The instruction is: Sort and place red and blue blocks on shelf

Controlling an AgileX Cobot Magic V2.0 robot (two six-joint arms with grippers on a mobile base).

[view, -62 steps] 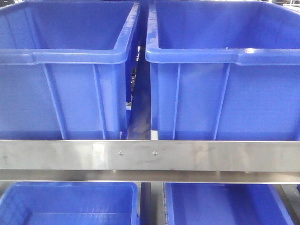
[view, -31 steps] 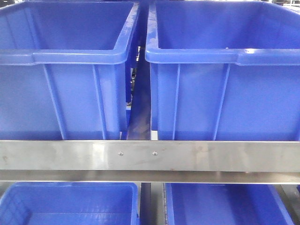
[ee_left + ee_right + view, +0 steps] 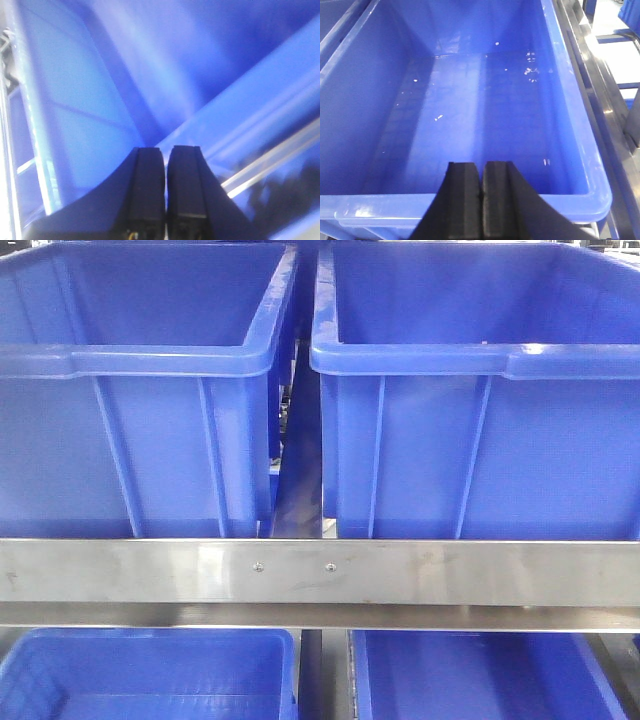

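Observation:
The red and blue blocks are out of view in every frame. The shelf (image 3: 320,572) crosses the front view as a brushed steel rail with two small screws, blue bins above and below it. My left gripper (image 3: 165,148) is shut with nothing between its fingers, very close to blurred blue bin walls. My right gripper (image 3: 482,164) is also shut and empty. It hangs over the near rim of a blue bin (image 3: 470,207) whose floor holds nothing but specks.
Two large blue bins (image 3: 130,360) (image 3: 480,360) stand side by side on the upper tier, a narrow gap between them. Two more bins (image 3: 150,670) (image 3: 480,675) sit below the rail. Steel rack framing (image 3: 610,100) runs along the right of the bin.

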